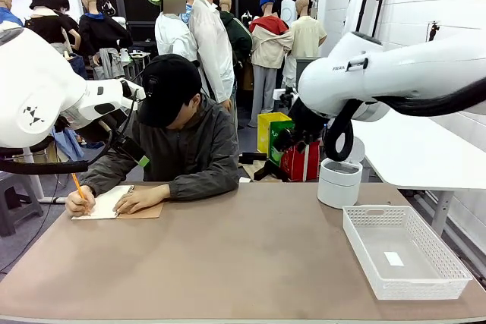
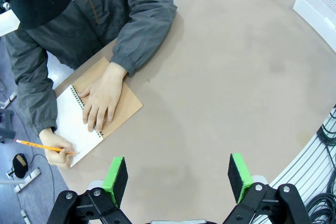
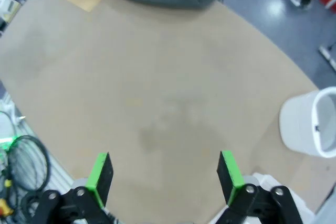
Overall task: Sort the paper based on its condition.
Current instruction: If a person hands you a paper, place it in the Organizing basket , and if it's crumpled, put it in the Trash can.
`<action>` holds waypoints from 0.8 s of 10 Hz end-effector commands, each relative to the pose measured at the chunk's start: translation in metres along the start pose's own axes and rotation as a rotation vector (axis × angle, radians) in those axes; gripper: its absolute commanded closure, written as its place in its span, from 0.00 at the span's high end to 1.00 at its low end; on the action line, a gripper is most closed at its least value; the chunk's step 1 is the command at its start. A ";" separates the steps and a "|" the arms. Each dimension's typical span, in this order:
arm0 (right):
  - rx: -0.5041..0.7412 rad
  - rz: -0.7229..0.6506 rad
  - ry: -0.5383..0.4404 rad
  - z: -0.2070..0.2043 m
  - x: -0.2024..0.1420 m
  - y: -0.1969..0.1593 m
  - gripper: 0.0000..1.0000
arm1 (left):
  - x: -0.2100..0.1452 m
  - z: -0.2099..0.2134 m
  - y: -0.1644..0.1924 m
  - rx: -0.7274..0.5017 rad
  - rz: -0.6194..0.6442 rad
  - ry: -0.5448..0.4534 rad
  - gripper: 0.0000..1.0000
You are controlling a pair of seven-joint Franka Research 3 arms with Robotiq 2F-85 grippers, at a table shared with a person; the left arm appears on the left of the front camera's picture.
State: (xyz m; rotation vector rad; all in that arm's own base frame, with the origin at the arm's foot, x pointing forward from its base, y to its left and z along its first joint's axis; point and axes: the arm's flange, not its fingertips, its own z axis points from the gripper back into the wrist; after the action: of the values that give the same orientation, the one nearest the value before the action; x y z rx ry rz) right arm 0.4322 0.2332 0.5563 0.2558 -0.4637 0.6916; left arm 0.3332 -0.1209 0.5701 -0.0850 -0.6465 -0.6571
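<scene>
Paper [image 1: 102, 204]: white sheet lying flat at the far left corner of the table [image 1: 250, 263], directly in front of the seated person [image 1: 178, 138]. It is the open page of a spiral notebook [image 2: 113, 109] whose brown cover is folded out flat beside it. In the left wrist view the paper [image 2: 73, 121] has its long axis along the spiral binding, running diagonally from upper left to lower right of that picture. In the front view the sheet sits slightly skewed to the table edge, its near corner pointing toward the robot's left.

One hand [image 2: 102, 98] rests flat across the binding, fingers touching both page and cover. The other hand [image 2: 58, 153] holds an orange pencil [image 2: 39, 146] with its tip on the paper's outer edge.

Left gripper [image 2: 178, 177]: high over bare tabletop, green pads spread wide, nothing between them. Well apart from the paper.

Right gripper [image 3: 164, 174]: also over bare tabletop, pads spread wide, nothing held.

Surface: plain brown tabletop, matte. White mesh basket [image 1: 406, 252] at the near right, with a small white tag [image 1: 393, 259] lying on its floor. White bin [image 1: 339, 180] at the far right edge, beyond the basket.

Room: grey floor, white wall and a white table [image 1: 425, 153] to the right.
</scene>
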 end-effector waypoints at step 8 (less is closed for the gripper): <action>0.209 0.371 -0.161 0.025 -0.059 0.018 1.00 | 0.000 0.000 0.001 -0.001 0.000 0.001 1.00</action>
State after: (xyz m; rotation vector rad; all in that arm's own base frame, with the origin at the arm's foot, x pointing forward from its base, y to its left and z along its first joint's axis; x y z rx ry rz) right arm 0.3761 0.2090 0.5570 0.3882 -0.5950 1.0777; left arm 0.3332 -0.1209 0.5702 -0.0850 -0.6467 -0.6571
